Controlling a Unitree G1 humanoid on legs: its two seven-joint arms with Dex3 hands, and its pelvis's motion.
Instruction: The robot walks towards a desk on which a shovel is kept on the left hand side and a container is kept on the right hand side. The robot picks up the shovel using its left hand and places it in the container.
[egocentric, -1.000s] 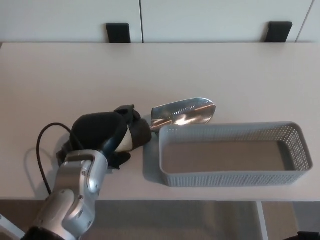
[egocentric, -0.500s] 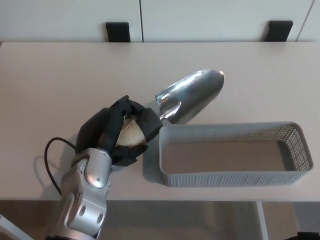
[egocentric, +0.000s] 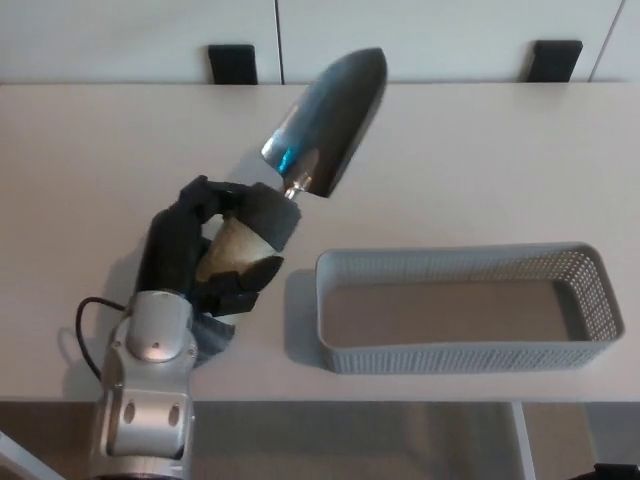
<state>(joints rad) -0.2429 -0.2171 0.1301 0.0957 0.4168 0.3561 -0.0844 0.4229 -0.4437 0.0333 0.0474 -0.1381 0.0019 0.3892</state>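
My left hand is shut on the pale wooden handle of the shovel. The shovel is lifted off the desk, and its shiny metal blade points up and away toward the far edge. The grey mesh container sits on the desk at the front right, with nothing inside. The blade hangs left of and beyond the container's left end. My right hand does not show.
The beige desk stretches across the view, its front edge just below the container. Two black brackets stand at the far edge against white cabinet panels. A black cable loops beside my left forearm.
My left hand has raised the shovel and swung its blade up and to the left, from lying by the container's corner to pointing at the far edge.
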